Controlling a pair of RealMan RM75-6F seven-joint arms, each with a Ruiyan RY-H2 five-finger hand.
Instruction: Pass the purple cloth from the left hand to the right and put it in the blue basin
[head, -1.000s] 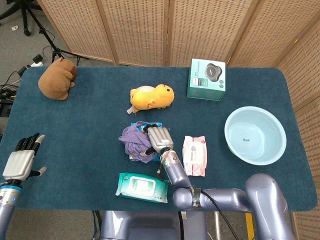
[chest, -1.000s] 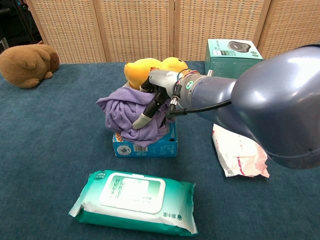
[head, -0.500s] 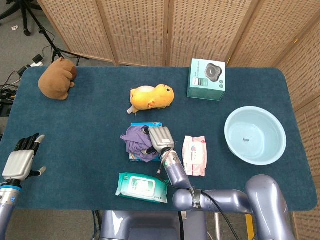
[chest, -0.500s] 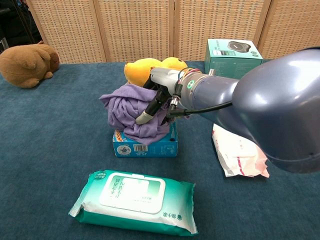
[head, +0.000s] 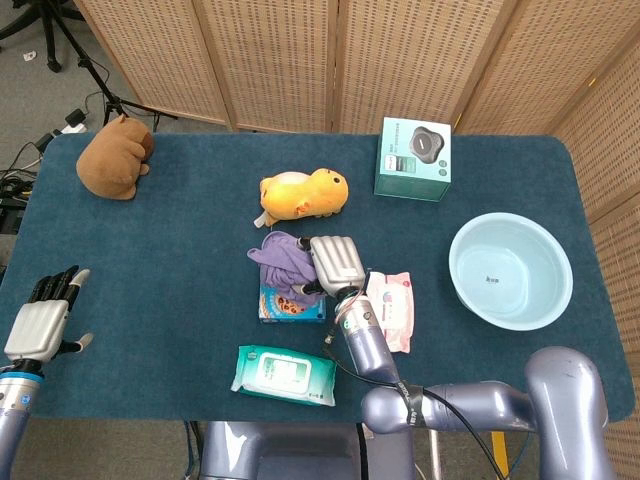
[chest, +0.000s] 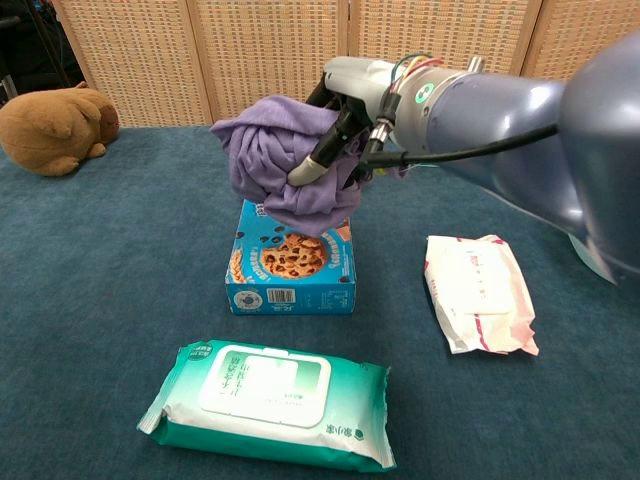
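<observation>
Right hand (chest: 345, 120): I see it gripping the crumpled purple cloth (chest: 280, 165), lifted just above the blue cookie box (chest: 290, 265).
Left hand (head: 40, 320): fingers spread, holding nothing, near the table's left edge.
Round light-blue plastic basin (head: 511, 271): well to the right, seemingly empty.

We see the crumpled purple cloth (chest: 275, 165) gripped in the right hand (chest: 345, 120), lifted above the table; the round blue basin (head: 510, 270) stands well apart.
</observation>
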